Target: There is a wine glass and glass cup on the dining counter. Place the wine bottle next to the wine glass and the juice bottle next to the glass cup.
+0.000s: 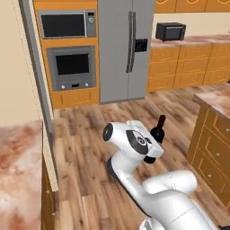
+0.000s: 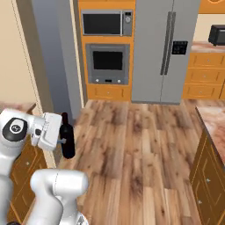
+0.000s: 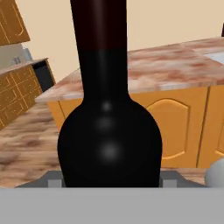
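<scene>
i have the wine bottle (image 2: pixel 67 139) clenched between my fingers (image 2: pixel 61 141), gripped low on its black body with the long neck standing upright, carried in the air over the wooden floor (image 2: pixel 132 149). in the left base view the bottle (image 1: pixel 157 130) pokes up at about two o'clock from my wrist, and in the right base view it hangs at three o'clock of the white hand. looking along my fingers, the bottle (image 3: pixel 109 131) takes the middle of the picture, and behind it, running from nine o'clock across to three o'clock, lies the dining worktop (image 3: pixel 175 65) with its reddish marbled stone and orange base (a pale patch at its far two o'clock edge may be the sink, i cannot be sure). the fridge (image 1: pixel 123 49) and the wall ovens (image 1: pixel 72 49) stand at twelve o'clock of both base views, well apart from me. i judge this to be the carrying step: bottle picked, not yet set down, and the juice bottle's turn yet to come. i cannot make out the wine glass on the stone from here, so the next move calls for closing on that worktop until the glass shows, keeping the bottle upright, then lowering it just beside the glass without knocking the stem, and only then letting go.
</scene>
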Controlling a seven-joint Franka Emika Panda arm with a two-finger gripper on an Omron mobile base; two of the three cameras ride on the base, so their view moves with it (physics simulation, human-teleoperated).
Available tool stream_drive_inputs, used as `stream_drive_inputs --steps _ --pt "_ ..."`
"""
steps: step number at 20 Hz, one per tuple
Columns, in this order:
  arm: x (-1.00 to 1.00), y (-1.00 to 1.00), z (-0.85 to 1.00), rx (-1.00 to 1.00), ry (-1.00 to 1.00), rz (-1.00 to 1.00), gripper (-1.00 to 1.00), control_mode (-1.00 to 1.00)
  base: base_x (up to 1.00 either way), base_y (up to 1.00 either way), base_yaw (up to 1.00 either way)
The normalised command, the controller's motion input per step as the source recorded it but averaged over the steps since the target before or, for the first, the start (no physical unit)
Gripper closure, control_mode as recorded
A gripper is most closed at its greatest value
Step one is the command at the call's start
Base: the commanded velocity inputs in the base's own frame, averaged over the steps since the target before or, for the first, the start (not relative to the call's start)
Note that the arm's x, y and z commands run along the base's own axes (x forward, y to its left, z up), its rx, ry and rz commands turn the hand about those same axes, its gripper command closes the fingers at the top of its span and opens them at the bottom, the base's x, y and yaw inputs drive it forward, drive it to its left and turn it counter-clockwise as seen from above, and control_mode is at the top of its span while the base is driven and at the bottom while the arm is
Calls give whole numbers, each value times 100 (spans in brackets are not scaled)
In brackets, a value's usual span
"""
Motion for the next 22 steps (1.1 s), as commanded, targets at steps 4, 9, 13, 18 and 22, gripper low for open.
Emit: stream_drive_inputs --steps 4,9,13,18,22 --pt "0 0 0 0 0 0 100 100 49 0 -49" --pt "0 0 0 0 0 0 100 100 85 0 -13" --pt "0 0 0 0 0 0 100 100 94 0 -3" --pt "0 0 0 0 0 0 100 100 93 0 -2" --pt "0 0 0 0 0 0 100 100 92 0 -4"
